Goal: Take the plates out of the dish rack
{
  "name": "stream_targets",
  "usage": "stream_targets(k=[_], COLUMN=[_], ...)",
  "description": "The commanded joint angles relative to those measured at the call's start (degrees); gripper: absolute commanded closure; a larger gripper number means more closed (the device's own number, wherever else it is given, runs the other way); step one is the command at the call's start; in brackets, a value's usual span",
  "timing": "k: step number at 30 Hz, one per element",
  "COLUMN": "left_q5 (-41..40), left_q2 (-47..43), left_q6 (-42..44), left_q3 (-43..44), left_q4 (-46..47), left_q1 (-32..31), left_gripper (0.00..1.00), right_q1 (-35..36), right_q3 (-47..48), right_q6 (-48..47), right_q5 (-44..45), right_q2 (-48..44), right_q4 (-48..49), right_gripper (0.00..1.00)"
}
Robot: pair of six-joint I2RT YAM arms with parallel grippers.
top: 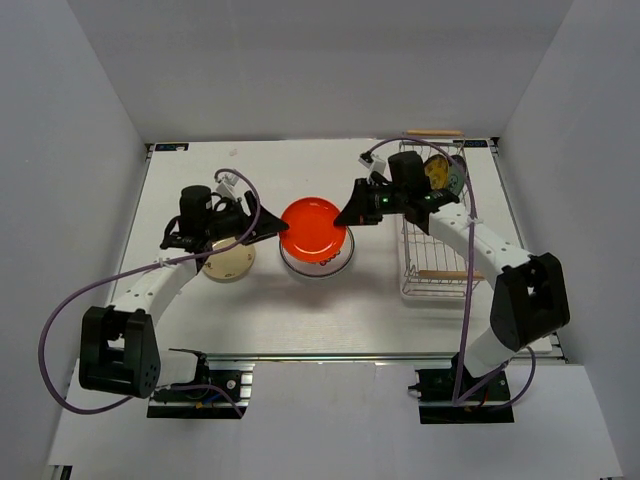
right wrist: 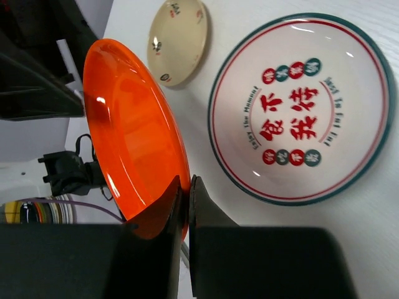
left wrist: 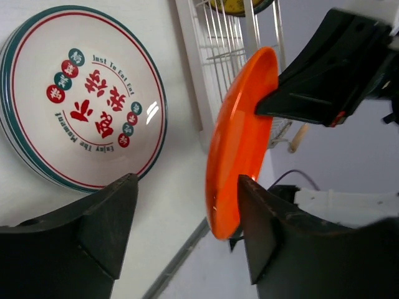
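An orange-red plate (top: pixel 314 230) hangs tilted above the table's middle. My right gripper (top: pixel 350 214) is shut on its right rim, the fingers pinching the edge in the right wrist view (right wrist: pixel 187 187). My left gripper (top: pixel 268 228) is open, and its jaws straddle the plate's opposite rim (left wrist: pixel 240 149); the rim lies against the right finger (left wrist: pixel 262 230). Below lies the white plate with a green-red rim ring (top: pixel 318 264) (left wrist: pixel 87 93) (right wrist: pixel 302 106). The cream plate with small dark marks (top: pixel 228 262) (right wrist: pixel 177 40) lies under the left arm. The dish rack (top: pixel 435 235) holds a yellow plate (top: pixel 443 172).
The rack's wooden handles (top: pixel 434 133) are at its far and near ends. The rack's wires (left wrist: pixel 218 43) show behind the orange plate in the left wrist view. The right arm reaches across the rack. White walls enclose the table on three sides.
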Motion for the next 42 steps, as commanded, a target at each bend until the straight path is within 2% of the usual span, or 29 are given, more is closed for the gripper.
stream_targets(k=[1, 2, 6, 8, 9, 10, 11, 12, 13, 14, 16, 20, 23, 25, 26, 30, 34, 42], left_q5=[0.28, 0.19, -0.51, -0.51, -0.78, -1.21, -1.65, -2.18, -3.49, -4.90, -7.97, -28.57, -39.40, -43.91, -48.72, -56.12, -59.75, -58.17], left_q2=[0.38, 0.55, 1.00, 0.65, 0.47, 0.21, -0.06, -0.06, -0.67, -1.11, -2.60, -5.51, -5.51, -5.68, -6.21, -9.19, -12.19, -8.50], left_q6=[1.75, 1.92, 2.98, 3.07, 2.98, 2.72, 2.72, 2.46, 2.45, 2.45, 2.19, -0.09, -3.78, -6.77, -8.52, -11.52, -11.26, -9.33], left_q3=[-0.17, -0.08, 0.54, 0.27, -0.16, -0.34, -0.34, -0.26, 0.27, 0.53, 1.41, 5.36, 7.47, 8.01, 8.18, 6.26, 2.47, 1.24], left_q4=[0.38, -1.53, -4.01, -3.92, -3.84, -3.83, -4.18, -4.71, -5.93, -7.07, -9.10, -19.99, -26.32, -30.70, -32.12, -36.52, -35.74, -34.42], left_q1=[-1.09, -1.09, -1.62, -1.62, -1.62, -1.62, -1.62, -1.62, -1.62, -1.62, -0.48, 0.58, 2.42, 3.83, 5.22, 7.44, 9.45, 9.46], left_gripper=[0.29, 0.48, 0.78, 0.84, 0.95, 1.00, 1.00, 1.00, 1.00, 1.00, 1.00, 1.00, 1.00, 1.00, 1.00, 1.00, 1.00, 1.00], right_q1=[1.84, 2.19, 3.07, 3.34, 3.34, 3.43, 3.34, 3.43, 3.17, 3.08, 2.90, 2.81, 2.90, 2.64, 2.55, 2.02, 0.97, -0.52], right_q3=[4.45, 4.71, 5.33, 5.50, 6.03, 6.29, 6.56, 6.73, 7.08, 7.43, 8.48, 7.36, 3.76, 2.78, 2.26, 1.37, 1.28, 0.67], right_q6=[0.92, 0.92, 0.92, 0.74, 0.57, 0.39, 0.39, 0.30, -0.22, -0.49, -1.36, -1.46, -0.67, -0.40, -0.49, -1.28, -1.72, -2.16], right_q5=[-3.79, -4.32, -3.54, -2.83, -2.83, -2.74, -2.66, -1.70, 0.14, 0.16, 5.93, 22.10, 36.31, 40.04, 42.58, 47.00, 49.11, 49.64], right_q2=[0.35, 1.23, 2.20, 2.46, 2.90, 3.16, 3.43, 3.52, 3.35, 3.08, 2.21, -3.49, -7.36, -9.21, -9.57, -10.98, -10.63, -10.63], right_q4=[3.85, 3.68, 3.68, 3.42, 2.89, 2.45, 2.27, 2.01, 1.05, 0.26, -2.63, -6.52, -7.57, -8.80, -9.67, -11.09, -11.27, -11.79], right_gripper=[1.00, 1.00, 1.00, 1.00, 1.00, 1.00, 0.99, 0.75, 0.13, 0.12, 0.11, 0.11, 0.11, 0.11, 0.11, 0.11, 0.11, 0.11])
